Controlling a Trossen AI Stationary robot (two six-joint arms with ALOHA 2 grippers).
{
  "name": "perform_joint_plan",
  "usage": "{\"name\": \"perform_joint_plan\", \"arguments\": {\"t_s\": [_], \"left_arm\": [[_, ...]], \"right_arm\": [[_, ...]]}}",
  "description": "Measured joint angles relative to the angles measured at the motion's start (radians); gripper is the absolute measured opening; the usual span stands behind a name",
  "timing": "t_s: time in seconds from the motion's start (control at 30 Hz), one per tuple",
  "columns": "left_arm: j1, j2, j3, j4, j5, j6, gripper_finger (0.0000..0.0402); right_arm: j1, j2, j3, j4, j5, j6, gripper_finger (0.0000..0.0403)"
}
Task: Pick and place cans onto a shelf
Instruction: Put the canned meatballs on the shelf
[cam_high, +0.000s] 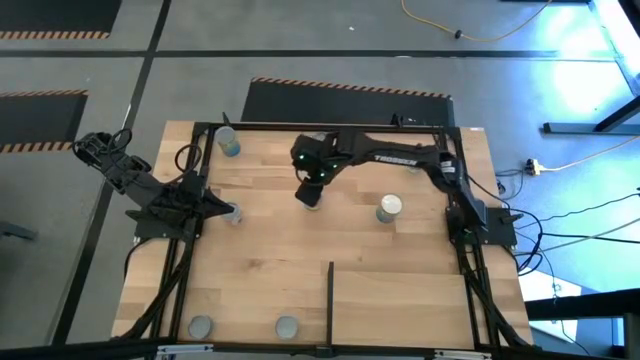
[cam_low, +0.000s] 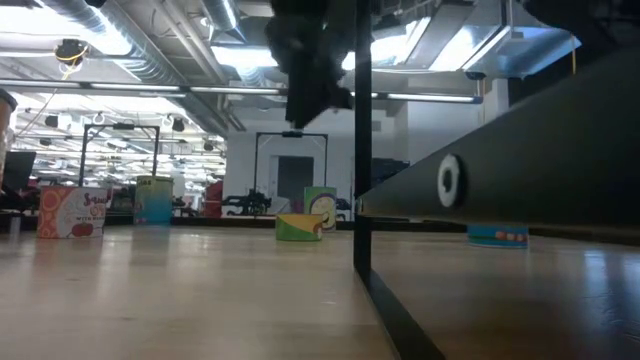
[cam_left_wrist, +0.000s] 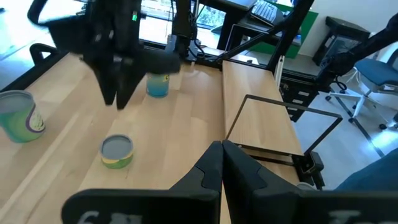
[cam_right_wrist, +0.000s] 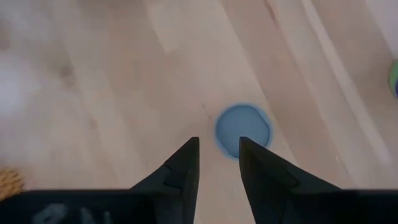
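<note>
1. My right pincer (cam_right_wrist: 219, 155): fingers slightly apart, holding nothing, above a blue-topped can (cam_right_wrist: 243, 129) just past its tips.
2. My left pincer (cam_left_wrist: 222, 163): fingers together, empty, at nine o'clock.
3. Shelf (cam_high: 400, 300): at five o'clock.

— Where's the right arm?
— Stretched across the desk's far half, its pincer (cam_high: 309, 192) pointing down, fingers slightly apart.
— And the left?
— Folded at the left edge, pincer (cam_high: 228, 212) closed.

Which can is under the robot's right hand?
Find the middle of the wooden table, where the right hand hovers, open. Below it sits a can with a grey top and yellow-green side. It is squat, unlike the taller white-topped can.
</note>
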Motion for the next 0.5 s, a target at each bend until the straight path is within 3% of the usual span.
{"name": "perform_joint_plan", "arguments": {"t_s": [0.17,0.5], "left_arm": [[0.0,0.0,0.0,0.0,0.0,0.0,0.0],[0.0,0.0,0.0,0.0,-0.001,0.002,0.0]], "right_arm": [[0.01,0.049,0.0,0.001,0.004,0.05,0.0113],[0.053,0.134,0.0,0.011,0.035,-0.004,0.0113]]}}
